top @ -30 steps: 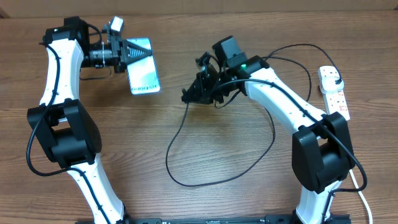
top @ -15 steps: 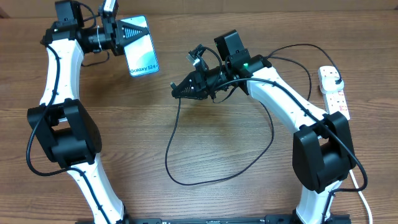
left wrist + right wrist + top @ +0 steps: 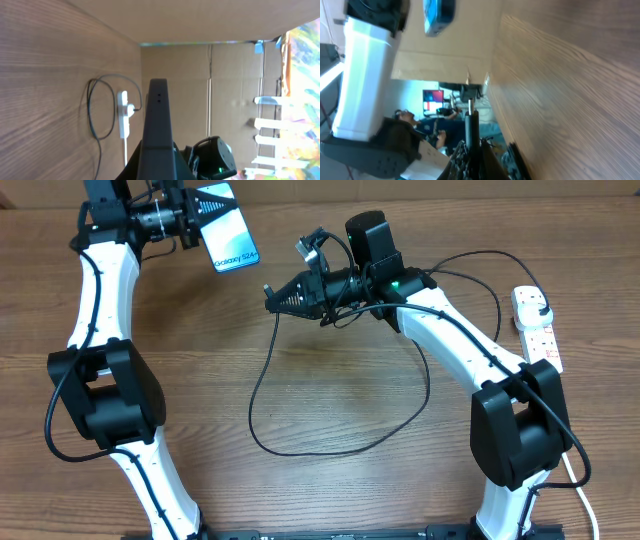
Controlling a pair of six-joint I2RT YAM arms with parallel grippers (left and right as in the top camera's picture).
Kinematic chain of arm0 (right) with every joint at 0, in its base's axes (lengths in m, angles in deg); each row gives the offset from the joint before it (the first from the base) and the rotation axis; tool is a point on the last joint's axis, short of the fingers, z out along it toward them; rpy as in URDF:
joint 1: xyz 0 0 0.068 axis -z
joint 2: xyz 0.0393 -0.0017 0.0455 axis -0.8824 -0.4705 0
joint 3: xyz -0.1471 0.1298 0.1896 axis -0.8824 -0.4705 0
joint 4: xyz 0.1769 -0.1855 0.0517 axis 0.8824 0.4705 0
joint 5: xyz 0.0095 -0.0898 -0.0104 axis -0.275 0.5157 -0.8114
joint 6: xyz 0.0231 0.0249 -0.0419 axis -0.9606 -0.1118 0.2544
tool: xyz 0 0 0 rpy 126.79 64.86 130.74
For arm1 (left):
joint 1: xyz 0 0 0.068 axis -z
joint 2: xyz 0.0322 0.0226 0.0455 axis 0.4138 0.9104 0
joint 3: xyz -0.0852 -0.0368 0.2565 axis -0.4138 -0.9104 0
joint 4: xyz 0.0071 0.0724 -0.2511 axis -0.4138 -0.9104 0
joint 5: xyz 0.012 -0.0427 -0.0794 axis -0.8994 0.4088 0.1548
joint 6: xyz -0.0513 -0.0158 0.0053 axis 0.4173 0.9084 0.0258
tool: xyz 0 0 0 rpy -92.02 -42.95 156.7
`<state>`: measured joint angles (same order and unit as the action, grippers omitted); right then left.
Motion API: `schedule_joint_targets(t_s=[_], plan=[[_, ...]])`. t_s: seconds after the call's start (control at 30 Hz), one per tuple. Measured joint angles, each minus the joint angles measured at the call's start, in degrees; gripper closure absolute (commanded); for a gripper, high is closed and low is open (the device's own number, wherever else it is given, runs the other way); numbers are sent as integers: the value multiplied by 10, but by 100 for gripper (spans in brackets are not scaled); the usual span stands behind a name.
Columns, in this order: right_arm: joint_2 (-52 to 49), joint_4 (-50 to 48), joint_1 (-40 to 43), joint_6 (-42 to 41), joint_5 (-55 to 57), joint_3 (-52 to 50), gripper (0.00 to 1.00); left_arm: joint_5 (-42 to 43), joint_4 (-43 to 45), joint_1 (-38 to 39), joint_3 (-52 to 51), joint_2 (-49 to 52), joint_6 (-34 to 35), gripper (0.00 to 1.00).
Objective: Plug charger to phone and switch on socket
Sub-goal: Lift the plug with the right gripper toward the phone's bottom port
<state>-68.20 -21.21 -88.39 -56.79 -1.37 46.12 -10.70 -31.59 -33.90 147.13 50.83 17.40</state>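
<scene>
Where phone hangs, table's edge is near; charger dangles mid-table.

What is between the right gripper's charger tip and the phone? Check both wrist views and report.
Nothing visible. The right gripper, shut on the charger, points its tip toward the phone, held by the left gripper. Only bare table shows in the gap between them.

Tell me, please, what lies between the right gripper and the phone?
Nothing does: the overhead view shows only bare wooden table between the right gripper and the phone.
</scene>
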Motion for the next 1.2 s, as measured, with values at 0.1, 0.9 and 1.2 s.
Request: schedule_joint_targets(t_s=[0.1,0.9,1.2], plan=[[0,-67,0,-56,5,1,96,-19,76,13,0,0,60,95],[1,-306,0,-270,47,2,96,-31,377,26,0,-1,372,95],[1,-340,0,-280,59,2,96,-26,377,17,0,-1,386,96]])
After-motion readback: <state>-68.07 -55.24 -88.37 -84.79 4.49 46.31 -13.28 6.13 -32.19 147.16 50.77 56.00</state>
